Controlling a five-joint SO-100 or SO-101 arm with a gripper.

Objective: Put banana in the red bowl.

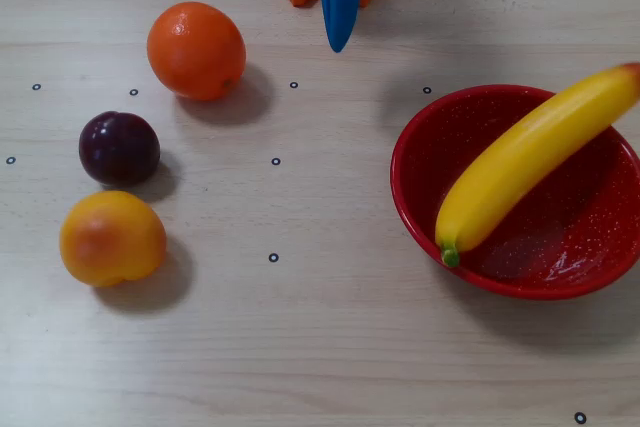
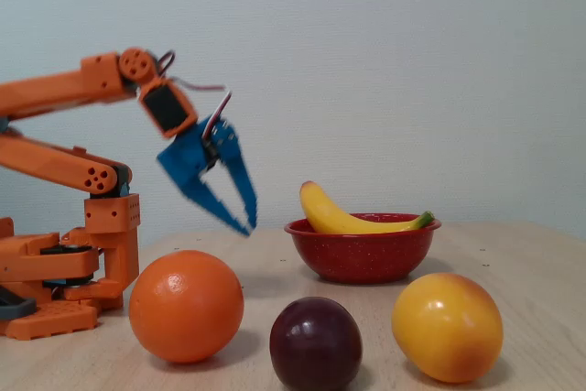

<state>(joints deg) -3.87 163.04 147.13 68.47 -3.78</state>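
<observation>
I work at what looks like a small test bench: a pale wood-grain tabletop [image 1: 330, 347] dotted with tiny printed ring markers [image 1: 273, 257], backed by a bare pale blue-grey wall [image 2: 412, 61].

The orange arm [image 2: 64, 125] is folded low above its base [image 2: 55, 281], with the forearm running level and the wrist pitched downward. The blue gripper [image 2: 245, 223] points down and rightward in the fixed view, fingers slightly parted, holding nothing, clear of the desk.
</observation>
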